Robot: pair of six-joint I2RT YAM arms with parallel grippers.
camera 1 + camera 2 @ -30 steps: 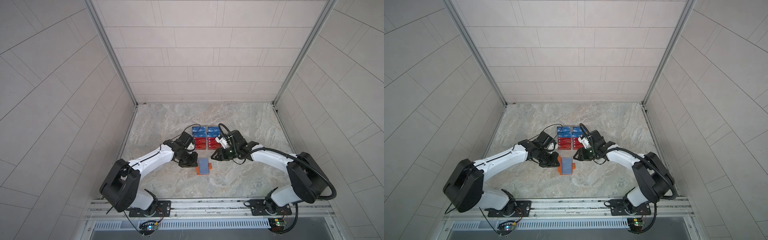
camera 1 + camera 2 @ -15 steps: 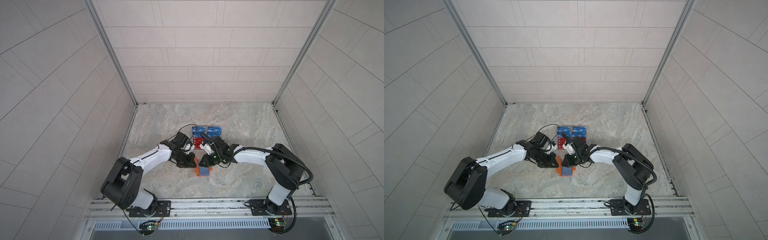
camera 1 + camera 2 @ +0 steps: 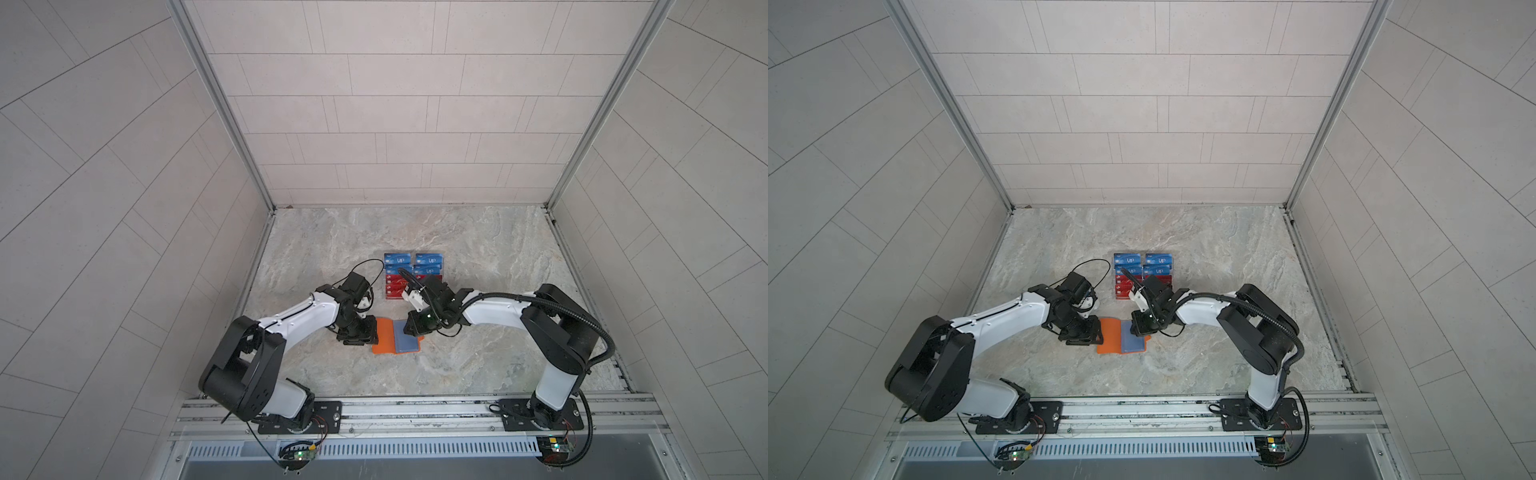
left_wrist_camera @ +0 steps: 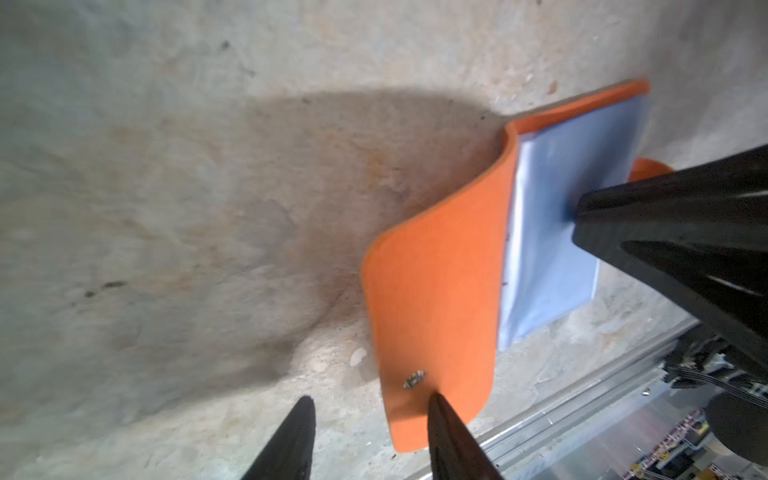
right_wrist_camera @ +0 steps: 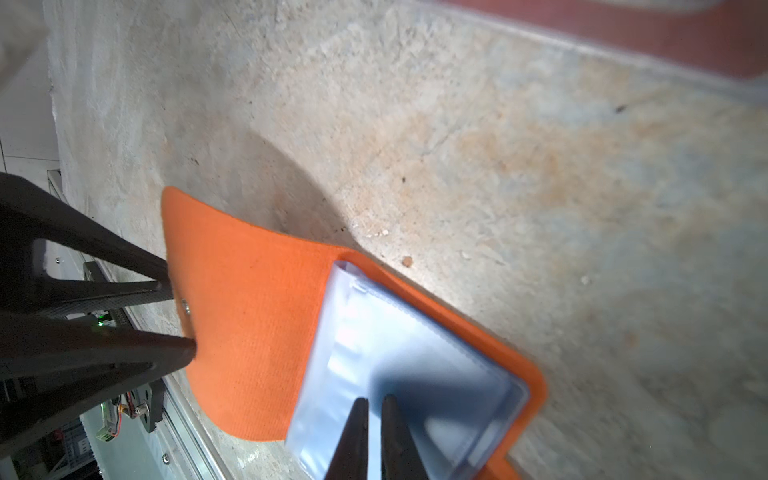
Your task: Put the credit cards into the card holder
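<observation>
One card holder [image 3: 384, 338], open: left pincer [image 4: 370, 397] apart at its cover [image 4: 436, 291], right pincer [image 5: 375, 399] nearly together on sleeves [image 5: 415, 353].

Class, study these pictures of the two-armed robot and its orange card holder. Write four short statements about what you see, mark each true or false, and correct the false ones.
1. The card holder lies open on the table. True.
2. The blue cards sit farther from the robot's bases than the red cards. True.
3. The right gripper carries a card. False: no card shows between its tips, which are nearly together over the clear sleeves.
4. The left gripper is pressed shut. False: its jaws stand apart at the orange cover's edge, by the snap.
</observation>
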